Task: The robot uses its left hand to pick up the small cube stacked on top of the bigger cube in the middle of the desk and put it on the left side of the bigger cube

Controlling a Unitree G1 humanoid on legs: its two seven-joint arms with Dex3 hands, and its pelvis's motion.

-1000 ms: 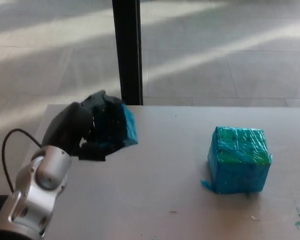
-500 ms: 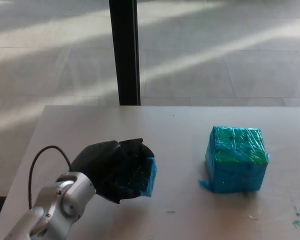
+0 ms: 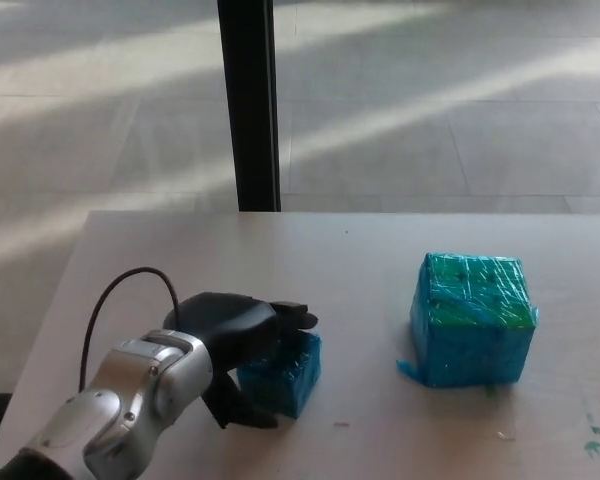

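Observation:
The bigger cube [image 3: 473,320], blue with a green-taped top, stands on the desk [image 3: 360,270] at the right of the head view, with nothing on top of it. The small blue cube [image 3: 285,375] rests on the desk well to its left. My left hand [image 3: 242,338] lies over the small cube, its black fingers [image 3: 292,316] draped across the top and a thumb down at the near side. The hand hides most of the cube's left part. No right hand shows.
A black post [image 3: 250,100] rises behind the desk's far edge, with tiled floor beyond. A black cable [image 3: 120,295] loops from my left forearm. Small green marks [image 3: 597,440] dot the desk's right front corner.
My left hand has carried the small cube down and toward me, from up in the air at the left onto the desk surface. The bigger cube has not moved.

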